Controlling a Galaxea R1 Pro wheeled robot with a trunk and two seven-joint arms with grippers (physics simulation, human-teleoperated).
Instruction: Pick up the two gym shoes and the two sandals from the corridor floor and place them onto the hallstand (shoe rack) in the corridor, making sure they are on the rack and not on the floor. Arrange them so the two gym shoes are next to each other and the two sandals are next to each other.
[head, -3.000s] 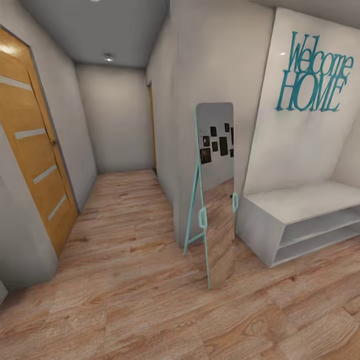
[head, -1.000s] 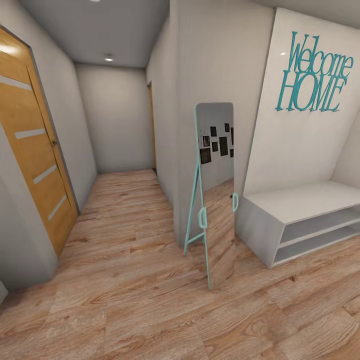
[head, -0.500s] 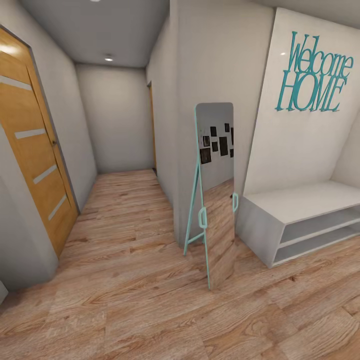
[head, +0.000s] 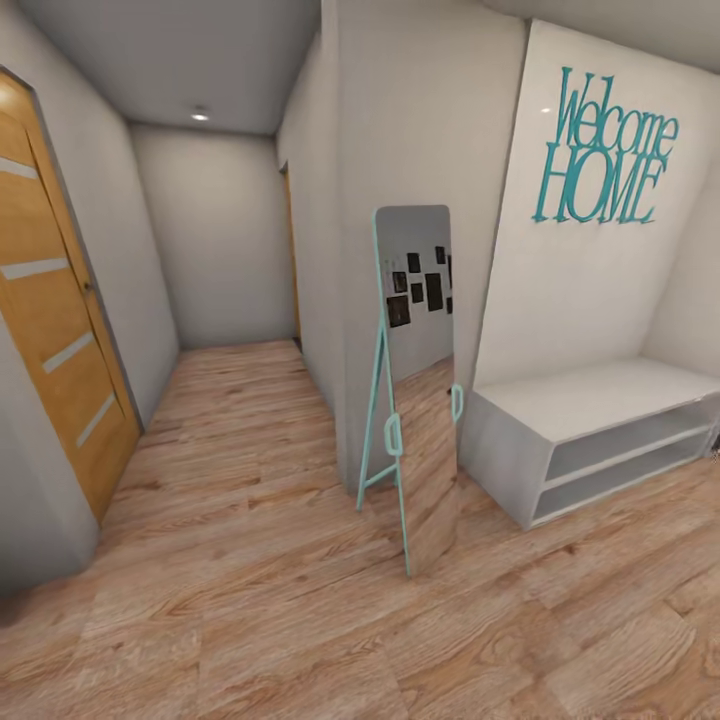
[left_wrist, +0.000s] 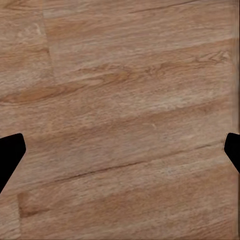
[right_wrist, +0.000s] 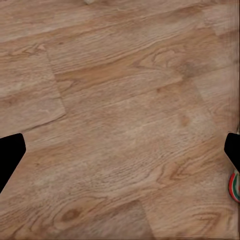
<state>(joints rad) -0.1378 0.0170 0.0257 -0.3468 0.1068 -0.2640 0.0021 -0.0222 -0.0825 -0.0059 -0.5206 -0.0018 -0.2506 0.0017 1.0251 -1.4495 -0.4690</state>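
Corridor floor (head: 260, 600) of wood-grain planks running toward the far wall, hallstand (head: 590, 400) standing at right under a teal sign (head: 600, 150), mirror (head: 415, 380) leaning beside it, orange door (head: 50, 340) at left, left gripper (left_wrist: 120, 150) and right gripper (right_wrist: 120, 150) both hanging spread wide over planks, gym shoe (right_wrist: 234, 184) edge peeking by a right fingertip.

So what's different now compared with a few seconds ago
The whole head view has shifted: mirror, hallstand, door and Welcome HOME sign all sit further left, so the camera turned right; the things themselves did not move. Nothing was grasped or released. The left tool and right tool hang open over bare wood floor.
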